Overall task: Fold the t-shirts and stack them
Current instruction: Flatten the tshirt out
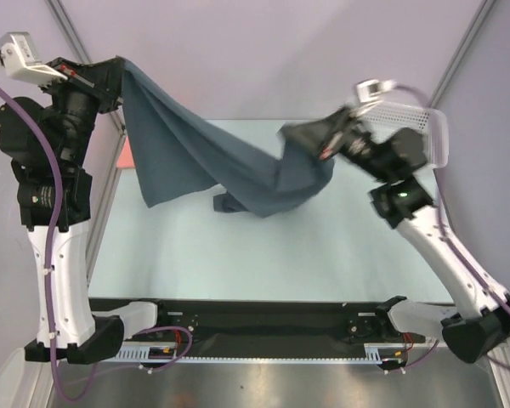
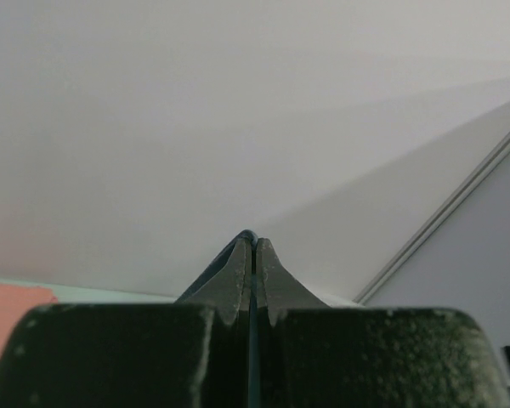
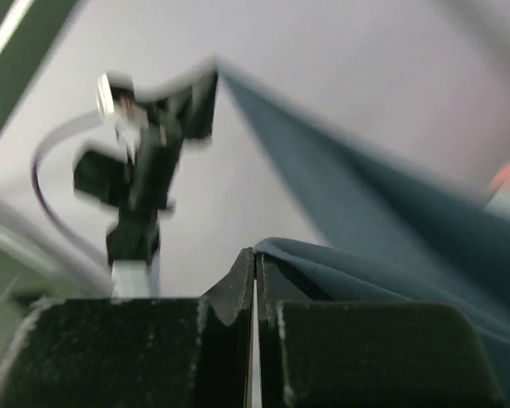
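**Figure. 2 arms holding 1 shirt above the table.**

The left claw [image 1: 117,70] is raised high at the far left corner. It is pressed together on 1 edge of the dark blue-grey shirt [image 1: 204,157]; in the left wrist view its fingers meet with only a thin line of blue cloth between them. The right claw [image 1: 310,140] sits lower, toward the right of the table's middle, and pinches a bunched fold of the same shirt. The right wrist view confirms this grip, though it is blurred.

The shirt hangs as a slanted sheet between the 2 claws, with its long axis running from high left to low right. Its lowest part sags toward the table [image 1: 323,246]; whether it touches cannot be told. The pink shirt [image 1: 126,155] shows only as a sliver at the table's left edge, beside the left arm and partly hidden by the raised cloth. A white mesh basket [image 1: 421,127] lies behind the right arm.

The step in hand appears to be spreading the dark shirt before laying it flat; no fold is made yet. The coming move probably turns on the tilt. The left end hangs well above the right, so a flat landing calls for levelling both ends along this axis while lowering.
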